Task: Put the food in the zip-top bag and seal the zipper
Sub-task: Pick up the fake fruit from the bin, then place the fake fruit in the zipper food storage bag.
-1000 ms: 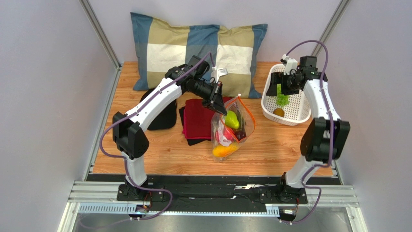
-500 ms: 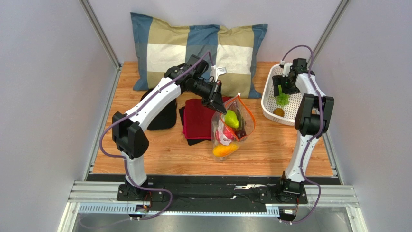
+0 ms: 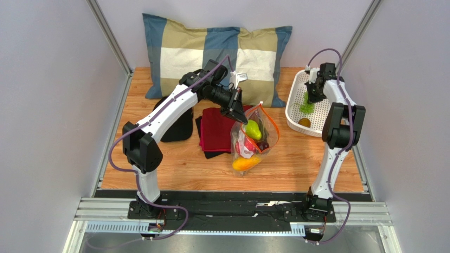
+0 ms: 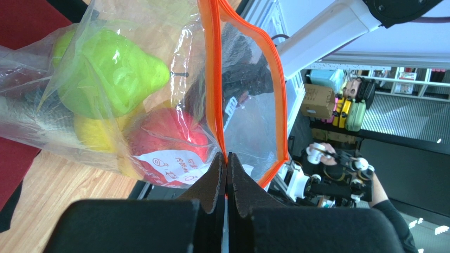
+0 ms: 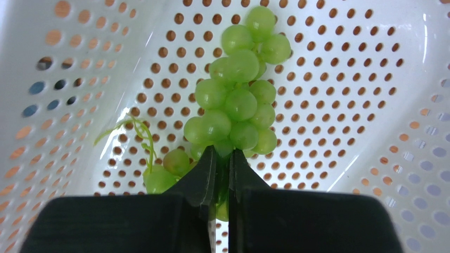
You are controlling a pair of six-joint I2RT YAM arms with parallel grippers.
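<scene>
The clear zip-top bag (image 3: 252, 141) hangs open over the table, held up by my left gripper (image 3: 243, 119), which is shut on the orange zipper (image 4: 214, 79) at the mouth's edge (image 4: 227, 158). Inside lie a green pear (image 4: 113, 71), a red round fruit (image 4: 166, 137) and a yellow piece (image 4: 95, 132); an orange piece (image 3: 245, 164) fills the bag's bottom. My right gripper (image 5: 223, 153) is down in the white basket (image 3: 296, 87), shut on the lower end of the green grape bunch (image 5: 237, 100). From above, the grapes (image 3: 307, 108) show just below that gripper (image 3: 308, 101).
A small brown-orange fruit (image 3: 304, 122) lies in the basket's near end. A dark red cloth (image 3: 216, 129) and a black pad (image 3: 179, 126) lie left of the bag. A checked pillow (image 3: 211, 52) leans at the back. The basket's perforated wall (image 5: 343, 105) surrounds the grapes.
My right arm reached further into the basket and its gripper closed on the grape bunch. The left arm and the bag have stayed put.
</scene>
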